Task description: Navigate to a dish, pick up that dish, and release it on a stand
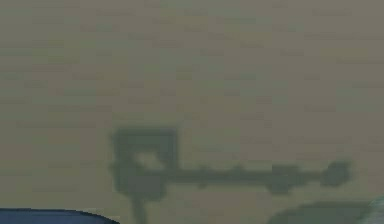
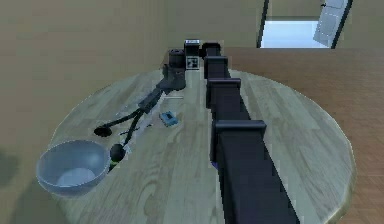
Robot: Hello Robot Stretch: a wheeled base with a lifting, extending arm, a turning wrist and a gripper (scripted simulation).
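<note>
A pale blue-grey bowl (image 2: 72,167) stands on the round wooden table (image 2: 300,130), near the table's front left edge in the arm side view. My arm runs as a dark bar up the middle of the table. From its far end the gripper (image 2: 110,142) reaches down-left, and its thin fingers (image 2: 130,118) end just up and right of the bowl's rim. I cannot tell whether they touch the bowl. I cannot tell whether the gripper holds anything.
A small blue-and-white object (image 2: 168,118) lies on the table between the fingers and the arm. Beyond the table are brown floor and a bright doorway (image 2: 300,22) at the top right. The forward view faces a plain wall (image 1: 190,70) close ahead.
</note>
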